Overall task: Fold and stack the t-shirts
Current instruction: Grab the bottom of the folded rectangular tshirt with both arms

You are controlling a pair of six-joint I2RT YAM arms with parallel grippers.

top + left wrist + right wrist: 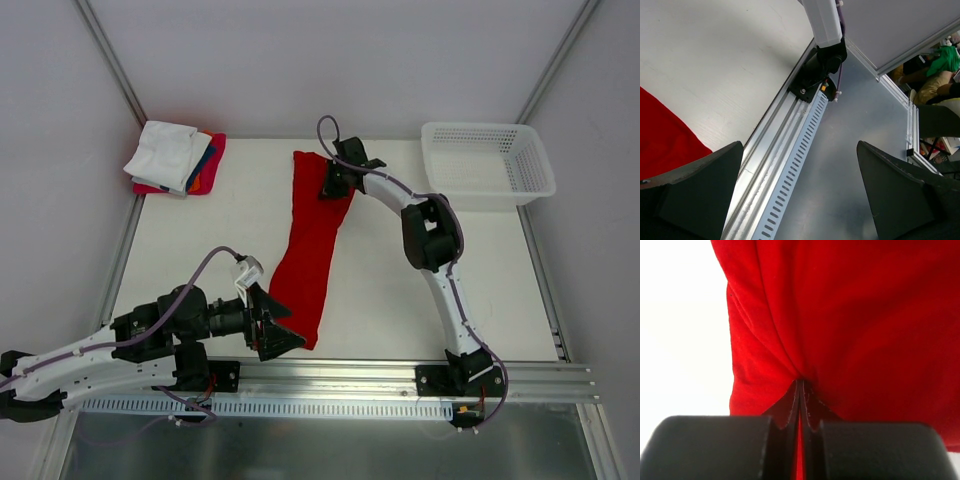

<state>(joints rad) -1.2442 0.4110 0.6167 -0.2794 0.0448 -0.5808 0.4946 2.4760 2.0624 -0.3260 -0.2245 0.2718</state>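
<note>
Right gripper (800, 386) pinching red t-shirt (308, 255), basket (485, 198) apart

Both arms share one build: glossy white link shells joined by bulky black joint housings. The left arm (75, 362) carries a grey-purple cable (200, 266), and a small white block (247, 270) sits behind the left end effector (292, 327), whose two fingers (695, 200) are matt black wedges tapering to points. The right arm (452, 295) has a matching cable (320, 130). Its base (815, 75) is a black bracket with a silver screw (803, 91) and an orange connector (824, 88). The right end effector (800, 387) has black fingers (715, 445) with blocky backs and straight inner edges.
</note>
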